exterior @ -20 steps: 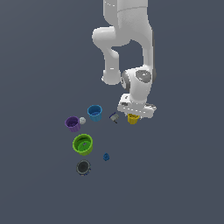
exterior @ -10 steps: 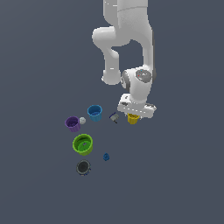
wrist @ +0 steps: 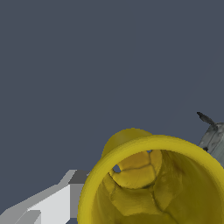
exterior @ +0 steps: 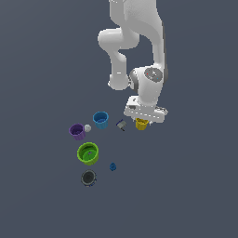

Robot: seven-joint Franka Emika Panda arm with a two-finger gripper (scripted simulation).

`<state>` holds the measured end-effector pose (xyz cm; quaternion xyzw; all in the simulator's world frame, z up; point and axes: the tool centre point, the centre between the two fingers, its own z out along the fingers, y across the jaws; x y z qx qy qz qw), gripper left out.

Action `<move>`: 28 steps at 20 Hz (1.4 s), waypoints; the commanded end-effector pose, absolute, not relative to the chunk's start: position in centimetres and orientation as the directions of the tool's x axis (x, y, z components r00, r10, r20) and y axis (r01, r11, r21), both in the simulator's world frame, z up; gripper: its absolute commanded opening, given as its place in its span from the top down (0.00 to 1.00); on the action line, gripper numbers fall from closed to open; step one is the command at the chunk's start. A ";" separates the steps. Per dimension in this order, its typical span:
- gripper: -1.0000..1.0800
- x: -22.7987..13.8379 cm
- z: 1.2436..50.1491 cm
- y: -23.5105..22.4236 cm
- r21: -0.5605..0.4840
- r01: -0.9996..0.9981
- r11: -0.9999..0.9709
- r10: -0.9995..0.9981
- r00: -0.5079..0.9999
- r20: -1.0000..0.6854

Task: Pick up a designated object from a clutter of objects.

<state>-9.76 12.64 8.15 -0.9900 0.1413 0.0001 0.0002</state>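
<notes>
The yellow cup [exterior: 142, 124] stands upright on the dark floor, directly under the white hand of the arm. My gripper [exterior: 142, 122] is down around it, and the hand hides part of the cup in the exterior view. The wrist view looks into the cup's open mouth [wrist: 153, 183] from close up. One light grey finger [wrist: 52, 201] lies against the cup's outer wall; the other finger is out of frame. The gripper looks shut on the cup.
A small grey piece [exterior: 121, 125] lies just beside the yellow cup, toward the exterior view's left. Farther left are a blue cup [exterior: 100, 119], a white ball [exterior: 87, 128] and a purple cup [exterior: 76, 131]. Nearer the camera are a green cup [exterior: 88, 153], a tiny blue piece [exterior: 112, 166] and a dark disc [exterior: 88, 177].
</notes>
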 end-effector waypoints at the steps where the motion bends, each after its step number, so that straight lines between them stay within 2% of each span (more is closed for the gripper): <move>1: 1.00 -9.3 9.7 12.5 -0.002 -0.279 -0.960 -0.279 0.960 0.001; 28: 1.00 -2.6 33.4 9.5 -0.001 -0.281 -0.960 -0.281 0.960 0.000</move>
